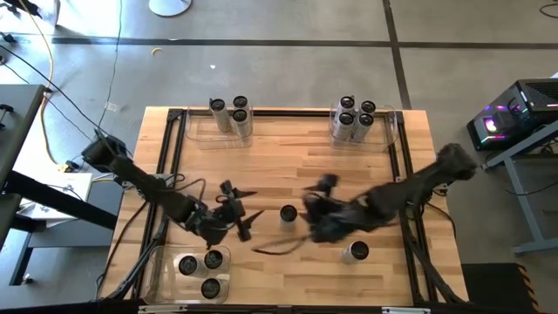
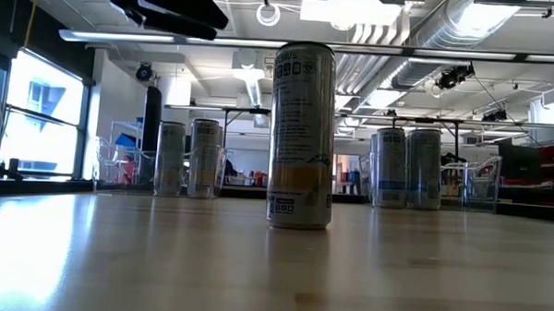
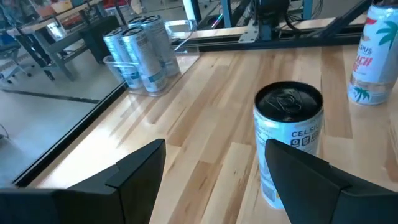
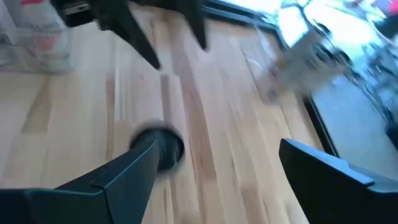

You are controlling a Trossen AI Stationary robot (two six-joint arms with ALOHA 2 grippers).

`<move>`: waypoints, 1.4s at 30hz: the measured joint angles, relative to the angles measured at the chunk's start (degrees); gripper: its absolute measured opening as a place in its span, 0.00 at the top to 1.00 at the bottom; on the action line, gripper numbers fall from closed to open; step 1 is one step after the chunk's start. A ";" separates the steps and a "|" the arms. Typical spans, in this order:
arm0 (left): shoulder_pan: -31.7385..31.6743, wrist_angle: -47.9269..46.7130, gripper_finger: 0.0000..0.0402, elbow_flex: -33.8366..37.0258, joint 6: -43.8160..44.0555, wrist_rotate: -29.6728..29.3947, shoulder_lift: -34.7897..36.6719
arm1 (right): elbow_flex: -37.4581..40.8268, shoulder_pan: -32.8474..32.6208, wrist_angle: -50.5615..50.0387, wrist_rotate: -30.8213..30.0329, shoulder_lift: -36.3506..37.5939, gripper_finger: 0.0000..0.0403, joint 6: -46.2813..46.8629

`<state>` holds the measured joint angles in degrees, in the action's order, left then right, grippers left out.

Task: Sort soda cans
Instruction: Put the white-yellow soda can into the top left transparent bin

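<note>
One soda can (image 1: 288,214) stands upright on the wood in the middle of the table, tall in the low view (image 2: 302,133). My left gripper (image 1: 248,214) is open just to its left. In the left wrist view (image 3: 214,162) the can (image 3: 288,143) stands just past one fingertip. My right gripper (image 1: 307,214) is open close on the can's right. In its blurred wrist view (image 4: 217,155) the can's dark top (image 4: 158,146) shows by one fingertip. Another can (image 1: 355,252) stands near the table's near edge, beside the right arm.
A clear bin at the far left (image 1: 202,131) holds three cans (image 1: 232,113). The far right bin (image 1: 391,131) holds several cans (image 1: 353,118). A near left bin (image 1: 161,262) holds three cans (image 1: 200,266). A black frame (image 1: 288,111) borders the table.
</note>
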<state>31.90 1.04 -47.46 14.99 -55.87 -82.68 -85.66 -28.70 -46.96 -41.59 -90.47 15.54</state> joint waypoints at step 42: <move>-9.56 40.10 0.19 -0.02 1.43 20.33 -22.41 | 37.79 -20.97 26.35 -22.97 17.75 0.18 29.42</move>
<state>22.34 41.14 -47.48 16.43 -35.54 -105.09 -47.88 -49.67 -20.61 -64.55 -72.73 44.96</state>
